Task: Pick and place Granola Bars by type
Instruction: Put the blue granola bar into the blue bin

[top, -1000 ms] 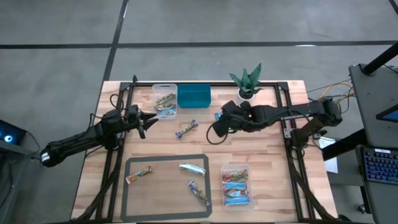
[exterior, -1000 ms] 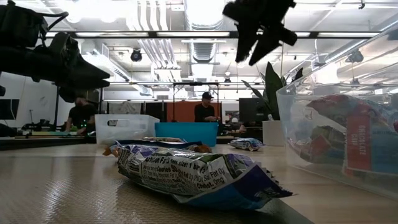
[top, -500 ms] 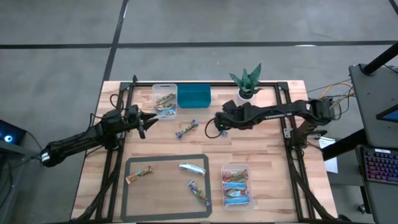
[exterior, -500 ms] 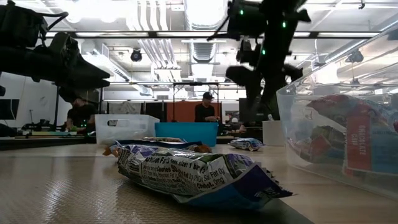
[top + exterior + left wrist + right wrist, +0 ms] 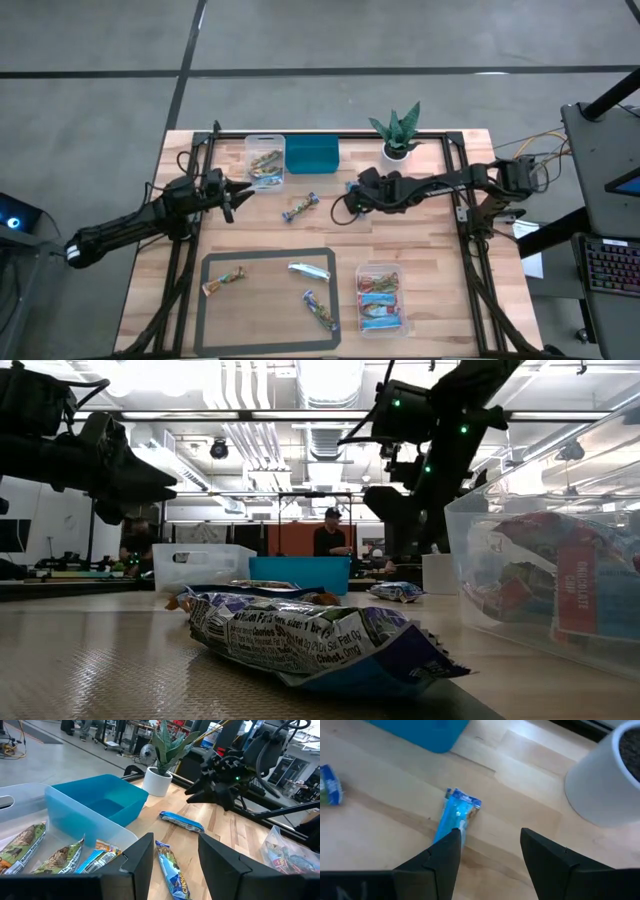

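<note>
A bright blue granola bar (image 5: 456, 811) lies flat on the wood near the white plant pot (image 5: 610, 780); it also shows in the left wrist view (image 5: 181, 821) and the low view (image 5: 397, 592). My right gripper (image 5: 490, 836) hangs open above it, slanting down, with one fingertip (image 5: 451, 840) over the bar's near end. My left gripper (image 5: 175, 840) waits open and level at the table's left (image 5: 236, 194), beside a clear tub (image 5: 265, 160) holding bars. Another bar (image 5: 300, 207) lies mid-table. Three more (image 5: 309, 269) lie inside the dark outlined rectangle.
A teal bin (image 5: 312, 155) stands at the back beside the clear tub, and a potted plant (image 5: 398, 135) stands behind my right gripper. A second clear tub (image 5: 380, 298) with several bars sits near the front right. People stand in the room beyond the table.
My right gripper has come down from well above the table toward the blue bar, shifted slightly toward the table's left and tipped further downward. Its fingers stay open. The bars have not moved.
</note>
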Robot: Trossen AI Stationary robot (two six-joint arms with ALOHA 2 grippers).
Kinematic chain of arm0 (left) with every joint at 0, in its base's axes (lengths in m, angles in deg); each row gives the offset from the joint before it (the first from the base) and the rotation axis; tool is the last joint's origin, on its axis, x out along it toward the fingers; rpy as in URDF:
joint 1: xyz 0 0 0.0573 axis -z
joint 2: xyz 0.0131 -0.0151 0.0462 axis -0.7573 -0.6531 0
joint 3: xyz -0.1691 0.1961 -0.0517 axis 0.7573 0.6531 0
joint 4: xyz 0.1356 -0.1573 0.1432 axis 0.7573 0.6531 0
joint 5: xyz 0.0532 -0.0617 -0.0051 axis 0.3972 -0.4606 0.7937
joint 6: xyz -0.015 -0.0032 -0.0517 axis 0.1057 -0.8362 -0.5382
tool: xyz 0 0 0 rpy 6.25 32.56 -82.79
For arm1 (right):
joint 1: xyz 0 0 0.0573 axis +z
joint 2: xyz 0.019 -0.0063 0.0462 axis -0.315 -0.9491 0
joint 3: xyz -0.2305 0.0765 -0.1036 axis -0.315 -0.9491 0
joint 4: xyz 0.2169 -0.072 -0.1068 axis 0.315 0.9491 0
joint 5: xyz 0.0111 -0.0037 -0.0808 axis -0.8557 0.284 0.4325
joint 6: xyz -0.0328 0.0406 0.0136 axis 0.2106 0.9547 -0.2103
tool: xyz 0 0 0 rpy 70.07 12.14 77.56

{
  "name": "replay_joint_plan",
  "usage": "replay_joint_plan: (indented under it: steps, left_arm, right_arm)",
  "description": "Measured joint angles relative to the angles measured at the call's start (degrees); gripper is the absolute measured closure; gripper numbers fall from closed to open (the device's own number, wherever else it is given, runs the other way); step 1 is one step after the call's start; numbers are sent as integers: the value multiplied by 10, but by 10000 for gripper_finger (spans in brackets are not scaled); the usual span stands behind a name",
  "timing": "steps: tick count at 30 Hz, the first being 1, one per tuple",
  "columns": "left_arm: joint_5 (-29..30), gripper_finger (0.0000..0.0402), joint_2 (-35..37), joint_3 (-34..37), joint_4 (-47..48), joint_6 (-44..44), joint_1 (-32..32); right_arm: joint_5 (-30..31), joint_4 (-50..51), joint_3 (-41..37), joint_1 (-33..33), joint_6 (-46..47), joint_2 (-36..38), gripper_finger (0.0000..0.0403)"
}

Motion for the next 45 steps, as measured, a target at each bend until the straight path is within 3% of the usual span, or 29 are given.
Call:
replay_joint_plan:
  steps: [5,12,27,45]
  left_arm:
    - [0,264,0,0,0,0,0]
    - [0,264,0,0,0,0,0]
    - [0,264,-1,0,0,0,0]
    - [0,264,-1,0,0,0,0]
  right_arm:
    - [-6,1,8,0,61,0,209]
    - [-59,52,68,0,135,-47,209]
    - [-125,165,200,-24,143,-186,209]
    - [-157,171,206,-25,157,-207,215]
